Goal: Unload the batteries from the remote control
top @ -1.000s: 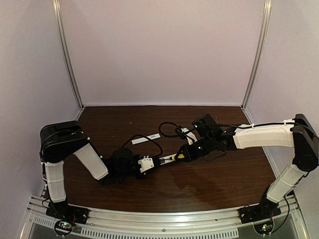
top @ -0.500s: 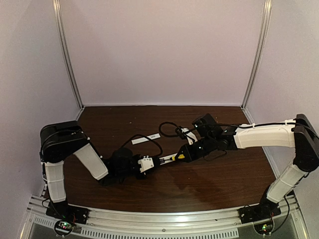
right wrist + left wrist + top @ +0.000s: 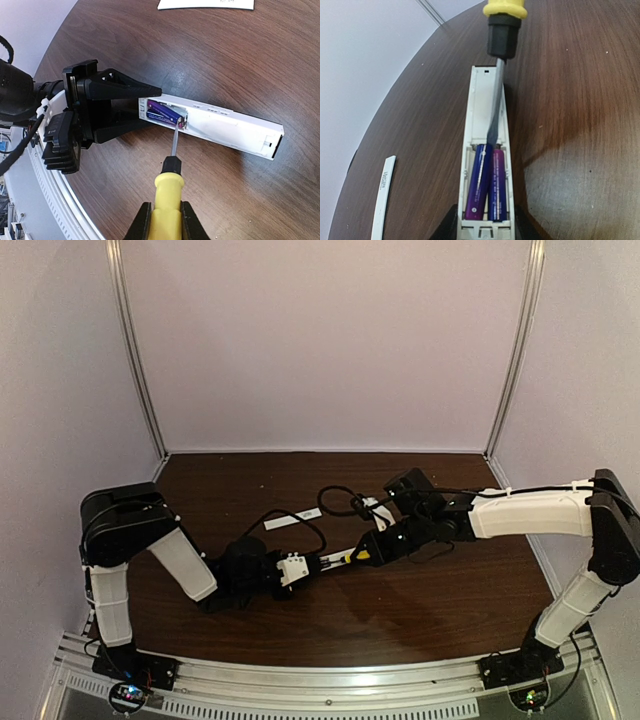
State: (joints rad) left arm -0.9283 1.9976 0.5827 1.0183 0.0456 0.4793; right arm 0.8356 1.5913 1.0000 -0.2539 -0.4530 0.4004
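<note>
The white remote control [image 3: 487,112] is held up off the table with its battery bay open. Two purple-blue batteries [image 3: 487,182] sit in the bay; the left one is tilted, its far end leaning toward the right one. My left gripper [image 3: 486,229] is shut on the remote's near end, a dark finger on each side. My right gripper [image 3: 166,220] is shut on the yellow-handled screwdriver [image 3: 167,192]. The blade tip rests at the batteries' [image 3: 165,111] far end inside the remote [image 3: 235,131]. In the top view both grippers meet at the remote [image 3: 322,563] mid-table.
The thin white cover strip [image 3: 382,195] lies left of the remote, also shown in the top view [image 3: 292,518]. Black cables [image 3: 335,502] loop on the table behind the grippers. Purple walls close in the back and sides.
</note>
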